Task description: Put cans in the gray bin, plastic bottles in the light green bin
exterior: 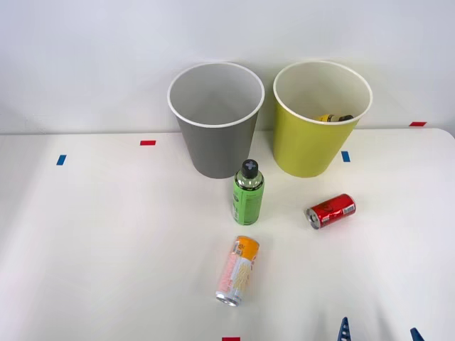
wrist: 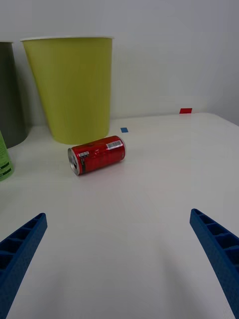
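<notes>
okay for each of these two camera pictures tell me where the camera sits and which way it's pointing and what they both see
Front view: sits above the arms, looking forward and down at the table, both bins and three drink containers; the right gripper shows as blue fingertips at the near edge.
Right wrist view: sits on the right arm's wrist, low over the table, facing the red can and the light green bin; its open blue fingers frame the picture.
Shared: red can, light green bin, gray bin, green bottle.

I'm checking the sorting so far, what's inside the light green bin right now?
In the front view, the light green bin holds a yellowish bottle with a dark cap, peeking above the near rim. The bin's wall hides the rest of the bottle and the bottom.
</notes>
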### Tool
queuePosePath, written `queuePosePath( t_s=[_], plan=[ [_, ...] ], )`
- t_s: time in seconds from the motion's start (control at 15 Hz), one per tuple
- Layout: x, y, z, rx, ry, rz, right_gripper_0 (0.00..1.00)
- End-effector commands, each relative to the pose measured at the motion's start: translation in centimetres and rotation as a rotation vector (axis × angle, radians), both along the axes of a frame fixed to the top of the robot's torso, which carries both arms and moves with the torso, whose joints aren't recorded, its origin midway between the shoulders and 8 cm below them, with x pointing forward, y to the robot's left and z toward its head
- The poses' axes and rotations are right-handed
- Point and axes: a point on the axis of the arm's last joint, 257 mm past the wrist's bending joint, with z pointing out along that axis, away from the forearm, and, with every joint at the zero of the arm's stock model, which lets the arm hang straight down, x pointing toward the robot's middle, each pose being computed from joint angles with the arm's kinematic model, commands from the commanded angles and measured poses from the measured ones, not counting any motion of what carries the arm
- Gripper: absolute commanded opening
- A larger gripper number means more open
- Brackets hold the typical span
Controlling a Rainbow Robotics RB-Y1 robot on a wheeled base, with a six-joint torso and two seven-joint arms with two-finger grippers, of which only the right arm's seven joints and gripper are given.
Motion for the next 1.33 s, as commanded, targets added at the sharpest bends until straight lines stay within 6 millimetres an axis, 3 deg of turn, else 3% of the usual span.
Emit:
queuePosePath(
  t_s=[0.07,1.33],
  plan=[
    [0.0,0.0,0.0,0.0,0.0,0.0,1.0],
    [0.0,0.0,0.0,0.0,0.0,0.0,1.0]
  ],
)
